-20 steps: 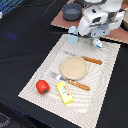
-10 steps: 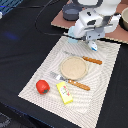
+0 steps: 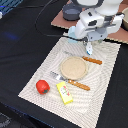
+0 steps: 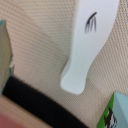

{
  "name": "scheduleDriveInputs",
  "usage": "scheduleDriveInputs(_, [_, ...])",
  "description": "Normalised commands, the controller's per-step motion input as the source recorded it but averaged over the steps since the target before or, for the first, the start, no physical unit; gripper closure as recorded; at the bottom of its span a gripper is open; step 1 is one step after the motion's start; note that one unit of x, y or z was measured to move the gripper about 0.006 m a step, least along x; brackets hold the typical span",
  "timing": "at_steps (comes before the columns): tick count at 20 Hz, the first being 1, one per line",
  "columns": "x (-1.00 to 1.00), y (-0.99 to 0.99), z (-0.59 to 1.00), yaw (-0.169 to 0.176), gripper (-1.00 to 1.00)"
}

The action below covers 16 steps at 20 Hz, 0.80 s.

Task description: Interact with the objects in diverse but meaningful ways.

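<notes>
My gripper [image 3: 89, 43] hangs over the far edge of the woven placemat [image 3: 45, 75], beyond the tan plate. It is part open and empty, with a white elongated finger [image 3: 89, 49], which hangs down from it just above the mat. In the wrist view the white finger [image 4: 87, 45] fills the middle and bears a small dark mark. A corner of a white carton with green print [image 4: 116, 111] shows beside it. A shiny red tomato [image 3: 43, 86] and a yellow box with a red label [image 3: 64, 92] lie at the near end of the mat, far from the gripper.
A tan round plate [image 3: 73, 67] sits mid-mat with a wooden-handled knife [image 3: 92, 60] beyond it and a fork [image 3: 72, 82] in front. Grey pots [image 3: 71, 12] stand on a brown board at the back. The table around is black, and a cable runs across it.
Hardly any: the gripper stays over the far edge of the mat with nothing in it, shifted only very slightly.
</notes>
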Motion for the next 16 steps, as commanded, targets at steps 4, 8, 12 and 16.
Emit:
scheduleDriveInputs(4, [-0.15, 0.17, 1.0, 0.044, -1.0])
scheduleDriveInputs(8, [-0.02, 0.06, 1.0, 0.074, -1.0])
scheduleDriveInputs(12, [0.0, 0.02, 0.58, 0.029, -1.0])
scheduleDriveInputs(16, [0.0, 0.0, 0.0, 0.0, -1.0])
